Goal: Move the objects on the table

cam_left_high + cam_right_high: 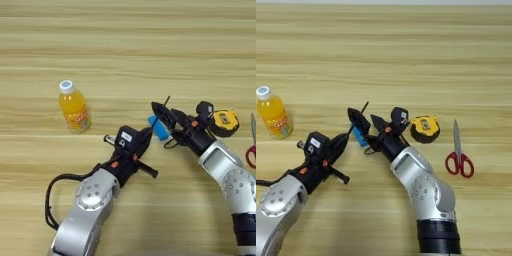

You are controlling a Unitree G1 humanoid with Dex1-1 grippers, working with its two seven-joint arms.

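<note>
Blue block [160,128] at frame centre between 2 grippers; right gripper [363,122] nearer, fingers apart straddling thin black stick; left gripper [145,136] beside, finger state unclear.

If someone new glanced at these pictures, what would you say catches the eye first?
Probably the two arms meeting mid-table: the right pincer stands open around a thin black stick by the small blue block, with the left pincer just beside it. After that, the bright orange juice bottle standing upright to the left, and the yellow tape measure and red-handled scissors lying to the right on the wooden table.
</note>
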